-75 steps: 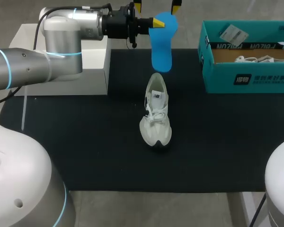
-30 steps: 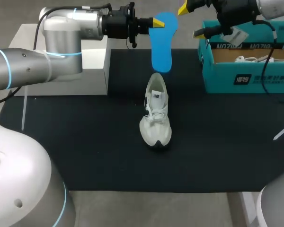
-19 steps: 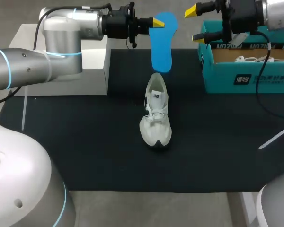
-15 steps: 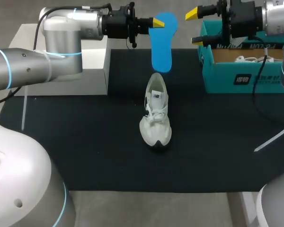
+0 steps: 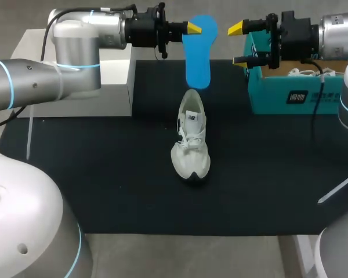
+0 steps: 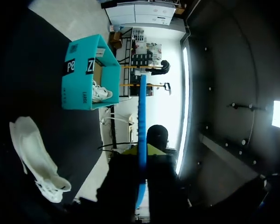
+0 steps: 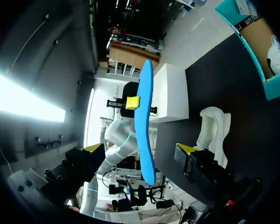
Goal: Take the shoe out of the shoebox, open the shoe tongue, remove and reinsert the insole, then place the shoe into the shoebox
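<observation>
insole [image 5: 198, 55]: smooth matt foam-like | shoe [image 5: 191, 145]: cloth mesh, laced | shoebox [image 5: 267, 95]: matt cardboard | table mat [image 5: 104, 174]: matt, smooth

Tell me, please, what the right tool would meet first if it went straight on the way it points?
Most likely the insole, which the left tool holds above the shoe: the right wrist view shows it straight ahead of the right tool, whose fingers are open. Its distance is unclear.

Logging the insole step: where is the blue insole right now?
Head view: the blue insole hangs in the left tool above the white shoe, with the open right tool just to its right.
</observation>
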